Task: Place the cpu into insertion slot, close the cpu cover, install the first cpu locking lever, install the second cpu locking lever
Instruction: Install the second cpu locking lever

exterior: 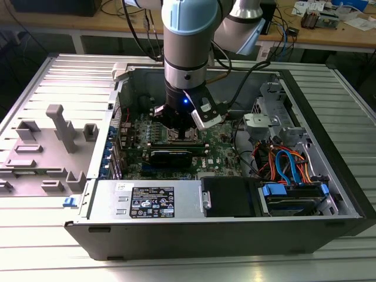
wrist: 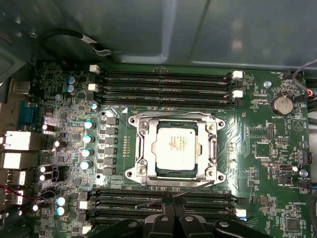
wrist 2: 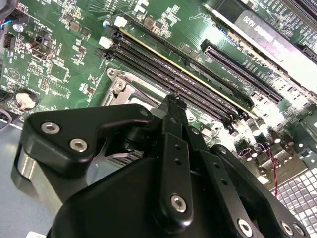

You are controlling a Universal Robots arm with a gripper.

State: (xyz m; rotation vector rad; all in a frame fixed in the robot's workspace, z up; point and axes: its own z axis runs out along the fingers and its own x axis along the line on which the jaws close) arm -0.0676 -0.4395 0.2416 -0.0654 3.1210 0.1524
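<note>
With the small square silver-topped cpu [wrist: 174,148] sitting in the metal-rimmed insertion slot under the closed silvery frame cpu cover [wrist: 174,121], the black gripper [wrist: 173,208] is working a thin wire locking lever [wrist: 174,194], fingers drawn together, grasp unconfirmed; latching it evidently needs a controlled press.

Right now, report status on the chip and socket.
Gripper low at the socket's edge, over a thin lever wire. Chip seated in socket, cover frame down around it. Nothing in the way.
</note>
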